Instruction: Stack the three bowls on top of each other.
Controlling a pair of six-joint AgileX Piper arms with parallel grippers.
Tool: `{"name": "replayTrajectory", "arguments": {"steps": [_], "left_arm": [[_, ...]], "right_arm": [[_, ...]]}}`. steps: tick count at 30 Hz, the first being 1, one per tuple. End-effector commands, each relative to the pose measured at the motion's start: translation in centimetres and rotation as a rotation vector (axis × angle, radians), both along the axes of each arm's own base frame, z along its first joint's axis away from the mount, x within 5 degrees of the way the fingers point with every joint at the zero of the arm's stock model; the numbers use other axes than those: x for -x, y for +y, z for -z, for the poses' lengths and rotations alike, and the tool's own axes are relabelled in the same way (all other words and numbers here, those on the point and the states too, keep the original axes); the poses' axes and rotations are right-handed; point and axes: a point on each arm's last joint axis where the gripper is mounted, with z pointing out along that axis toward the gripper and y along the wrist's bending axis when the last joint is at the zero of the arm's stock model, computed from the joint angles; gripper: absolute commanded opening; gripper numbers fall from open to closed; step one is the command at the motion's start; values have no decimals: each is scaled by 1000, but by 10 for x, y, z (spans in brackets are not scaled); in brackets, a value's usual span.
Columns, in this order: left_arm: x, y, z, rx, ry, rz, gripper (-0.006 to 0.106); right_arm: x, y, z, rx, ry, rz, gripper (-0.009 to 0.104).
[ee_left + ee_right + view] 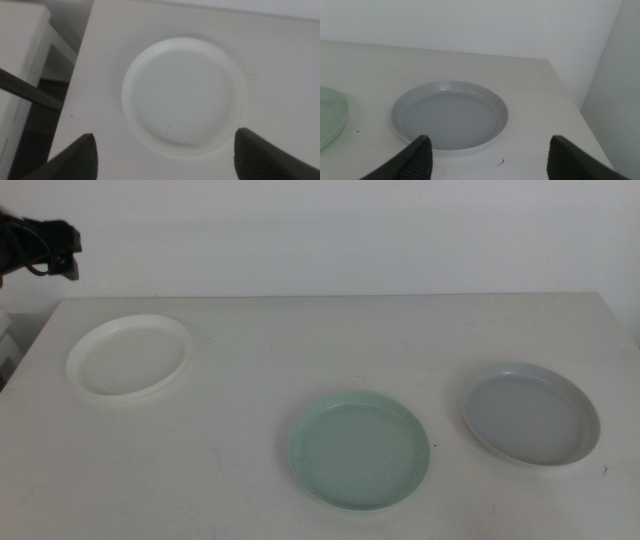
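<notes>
White bowl on the table — beyond the wide-open left pincer

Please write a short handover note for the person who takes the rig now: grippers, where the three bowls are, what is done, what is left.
Left gripper: open, empty, above the white bowl at the table's far left.
Right gripper: open, empty, facing the grey bowl at the right.
Mint green bowl: near the front, between the other two.
Done: nothing; all three bowls lie apart on the table.
Left: the whole stacking, two bowls onto the third.
</notes>
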Motion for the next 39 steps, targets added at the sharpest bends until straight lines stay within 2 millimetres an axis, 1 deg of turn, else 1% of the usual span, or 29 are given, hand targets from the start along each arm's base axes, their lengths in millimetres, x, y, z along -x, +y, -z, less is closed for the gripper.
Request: {"name": "replayTrajectory", "arguments": {"steps": [1, 5, 11, 12, 17, 20, 25, 27, 32, 34, 35, 37, 39], "left_arm": [[-10, 12, -15, 21, -88, 11, 105], [-38, 33, 10, 45, -40, 33, 105], [-75, 60, 48, 166, 5, 59, 105], [-80, 62, 53, 175, 9, 67, 105], [-102, 72, 92, 189, 81, 81, 105], [-111, 75, 111, 190, 110, 81, 105], [-118, 80, 137, 199, 152, 70, 105], [-119, 83, 145, 204, 162, 63, 105], [-122, 86, 155, 202, 165, 54, 103], [-123, 86, 160, 205, 171, 51, 95], [-124, 86, 160, 208, 169, 49, 89], [-124, 86, 164, 214, 175, 48, 71], [-124, 86, 166, 215, 180, 47, 48]], "right_arm": [[-2, -2, -7, 12, -59, 21, 58], [-2, -2, -7, 12, -59, 21, 58], [-2, -2, -7, 12, -59, 21, 58], [-2, -2, -7, 12, -59, 21, 58], [-2, -2, -7, 12, -59, 21, 58], [-2, -2, -7, 12, -59, 21, 58], [-2, -2, -7, 12, -59, 21, 58], [-2, -2, -7, 12, -59, 21, 58], [-2, -2, -7, 12, -59, 21, 58], [-2, -2, -7, 12, -59, 21, 58], [-2, -2, -7, 12, -59, 21, 58], [-2, -2, -7, 12, -59, 21, 58], [-2, -2, -7, 12, -59, 21, 58]]}}
